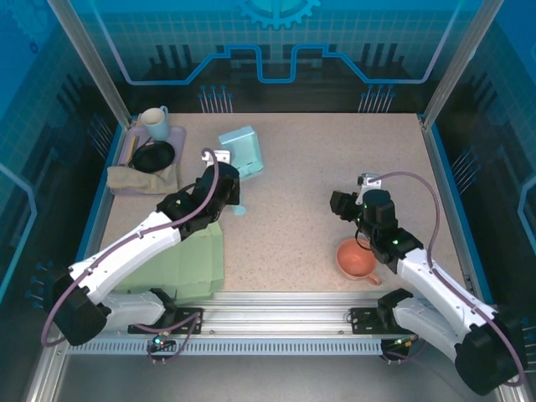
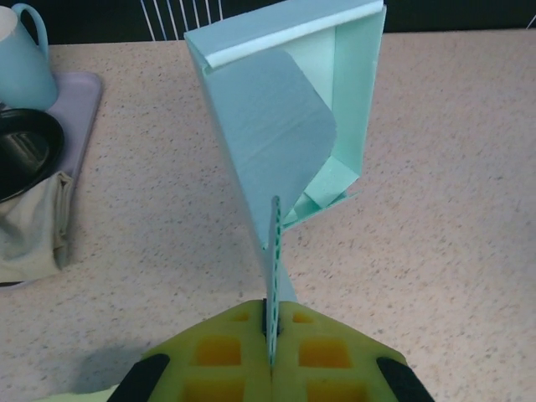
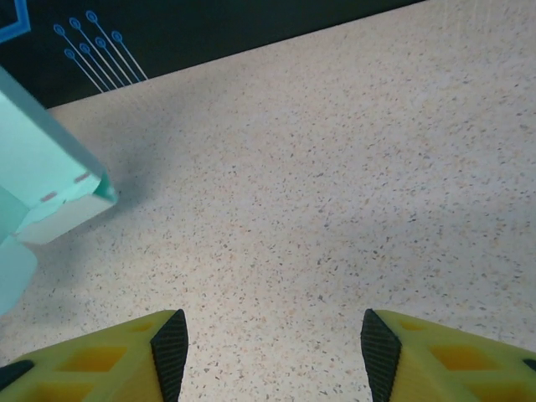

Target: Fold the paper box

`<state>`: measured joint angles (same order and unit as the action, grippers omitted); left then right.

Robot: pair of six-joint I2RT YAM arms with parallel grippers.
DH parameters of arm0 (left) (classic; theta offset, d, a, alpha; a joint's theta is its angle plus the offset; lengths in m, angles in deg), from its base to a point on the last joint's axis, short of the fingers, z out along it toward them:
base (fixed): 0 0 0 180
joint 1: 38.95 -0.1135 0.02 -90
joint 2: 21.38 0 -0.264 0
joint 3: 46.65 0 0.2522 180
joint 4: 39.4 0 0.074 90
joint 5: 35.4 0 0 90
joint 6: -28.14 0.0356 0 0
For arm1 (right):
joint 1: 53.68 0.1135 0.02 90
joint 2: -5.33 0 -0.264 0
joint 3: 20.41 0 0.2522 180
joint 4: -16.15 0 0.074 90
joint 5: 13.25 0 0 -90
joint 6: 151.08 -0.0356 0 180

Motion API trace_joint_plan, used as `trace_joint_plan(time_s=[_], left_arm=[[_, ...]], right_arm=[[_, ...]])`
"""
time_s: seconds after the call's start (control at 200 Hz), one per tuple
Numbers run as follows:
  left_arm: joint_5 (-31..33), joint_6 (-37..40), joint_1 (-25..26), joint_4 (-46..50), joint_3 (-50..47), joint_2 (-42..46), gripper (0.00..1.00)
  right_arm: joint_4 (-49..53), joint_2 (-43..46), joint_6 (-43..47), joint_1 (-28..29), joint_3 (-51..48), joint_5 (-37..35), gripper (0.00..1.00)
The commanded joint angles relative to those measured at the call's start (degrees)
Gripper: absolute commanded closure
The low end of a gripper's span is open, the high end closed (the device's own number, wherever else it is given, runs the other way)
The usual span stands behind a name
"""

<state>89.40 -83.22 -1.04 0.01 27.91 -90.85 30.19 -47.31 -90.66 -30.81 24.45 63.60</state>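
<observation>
L claw (image 2: 272,333) pinched shut on a thin flap of the teal paper box (image 2: 276,117), which is held up near the table's (image 1: 335,159) far edge, left of centre, w/ only its own inner flaps inside. R claw (image 3: 272,343) open over bare table; orange cup (image 1: 356,260) toward near-right edge looks empty. Purple tray (image 1: 178,134) at far-left corner holds mug (image 1: 154,122), black bowl (image 1: 153,156), cloth (image 1: 142,178).

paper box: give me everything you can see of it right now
The paper box is pale mint card, partly folded: walls up, one side open, a rounded flap curled inside. It is held up off the speckled table at rear left-centre, near the purple tray. One thin flap edge is pinched between the shut yellow pads of the left gripper.
</observation>
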Motion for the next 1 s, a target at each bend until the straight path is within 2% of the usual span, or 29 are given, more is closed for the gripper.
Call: trace_joint_plan(time_s=[0.0,0.11,0.195,0.385,0.57,0.71,0.785,0.865,0.995], left_arm=[[-2.14,-9.50,-1.14,-6.61,-4.61,4.71,1.00],[-4.39,-21.59,-1.39,-15.49,-14.44,9.78,1.00],[-6.51,-26.63,-1.36,-19.95,-19.25,11.45,1.00],[-8.17,-34.21,-1.35,-25.26,-26.20,11.46,1.00],[-10.01,-39.04,-1.35,-24.48,-28.91,10.90,1.00],[-12.43,-35.08,-1.35,-23.73,-28.12,10.78,1.00],[-11.21,-32.70,-1.35,-21.06,-26.72,10.74,1.00],[-12.60,-29.56,-1.35,-21.47,-26.08,10.67,1.00],[-12.81,-18.11,-1.36,-15.14,-18.62,8.55,1.00]], right_arm=[[-3.22,-3.91,-1.21,0.84,2.85,3.00,0.40],[-7.33,-7.81,-2.53,2.83,2.04,5.05,0.40],[-7.96,-11.06,-2.28,4.46,2.43,4.70,0.40],[-10.63,-19.09,-1.02,5.93,3.09,4.49,0.40],[-12.05,-29.40,0.77,6.04,5.23,4.78,0.40],[-13.37,-35.04,0.19,6.42,6.92,6.28,0.41],[-14.31,-36.35,0.13,6.74,7.28,6.08,0.41],[-14.94,-36.70,0.89,7.10,7.29,6.07,0.41],[-11.63,-34.02,3.60,7.25,8.39,3.90,0.41]])
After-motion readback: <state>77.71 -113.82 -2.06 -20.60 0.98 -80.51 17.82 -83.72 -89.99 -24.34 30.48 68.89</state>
